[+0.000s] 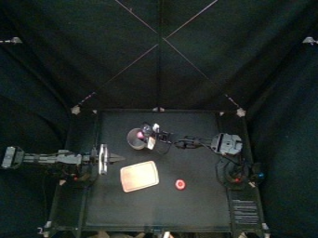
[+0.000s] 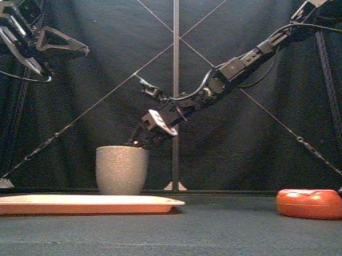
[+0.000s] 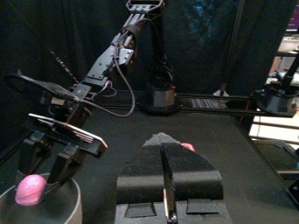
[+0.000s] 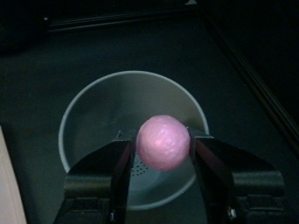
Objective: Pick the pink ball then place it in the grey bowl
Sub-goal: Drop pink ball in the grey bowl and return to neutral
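Clock reference: you read hours on the top view from the middle of the table [image 1: 205, 153], with 12 toward the back curtain.
Pink ball [image 4: 163, 142]: you find it off the table, pinched between the right jaws inside the mouth of the grey bowl [image 1: 134, 138]. It is already inside, still held.
Right gripper [image 2: 142, 138]: the arm reaches in from 3 o'clock past the middle. The jaws are closed on the pink ball, one on each side, tips hanging down inside the bowl's rim.
Grey bowl: upright at 11 o'clock. Your right wrist view shows nothing in it but the held ball.
Left gripper [image 3: 165, 143]: parked at the 9 o'clock edge, jaws pressed together on nothing, well apart from the bowl.
Pink tray [image 1: 139, 176]: flat at 9 o'clock, near the middle, nothing on it.
Red toy [image 1: 180, 184]: on the table at 5 o'clock, apart from the tray.
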Controlling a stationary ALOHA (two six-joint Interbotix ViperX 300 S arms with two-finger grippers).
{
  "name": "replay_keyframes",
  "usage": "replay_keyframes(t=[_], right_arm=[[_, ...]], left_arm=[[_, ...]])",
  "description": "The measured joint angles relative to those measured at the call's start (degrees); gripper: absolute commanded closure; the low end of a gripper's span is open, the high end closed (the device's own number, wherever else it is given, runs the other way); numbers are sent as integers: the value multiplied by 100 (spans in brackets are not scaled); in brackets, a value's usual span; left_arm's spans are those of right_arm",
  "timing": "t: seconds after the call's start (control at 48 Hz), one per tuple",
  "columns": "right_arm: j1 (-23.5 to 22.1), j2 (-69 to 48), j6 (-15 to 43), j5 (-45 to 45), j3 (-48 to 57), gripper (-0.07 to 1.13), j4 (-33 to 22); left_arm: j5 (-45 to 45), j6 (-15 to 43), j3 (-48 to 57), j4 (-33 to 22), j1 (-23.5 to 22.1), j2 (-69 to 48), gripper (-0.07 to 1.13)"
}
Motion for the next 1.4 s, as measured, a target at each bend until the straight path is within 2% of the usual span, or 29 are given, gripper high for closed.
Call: replay_keyframes(t=[0.083,0.188,0.583,0.792,1.146,1.396], right_arm=[[-9,0,0,18,-9,15,0],[26,0,0,35,-9,8,0],[176,-352,-9,-176,255,8,9],[299,-1371,-9,-1011,1283,8,62],[457,-2865,-18,-2786,3595,8,527],[694,-3604,-18,-3164,4562,8,563]], left_arm=[[-9,0,18,0,0,0,99],[-9,0,18,0,9,0,99],[-9,-9,35,-35,18,0,99],[-9,-9,44,-62,18,0,99],[-9,-9,70,-62,26,0,99],[-9,0,149,-62,44,0,99]])
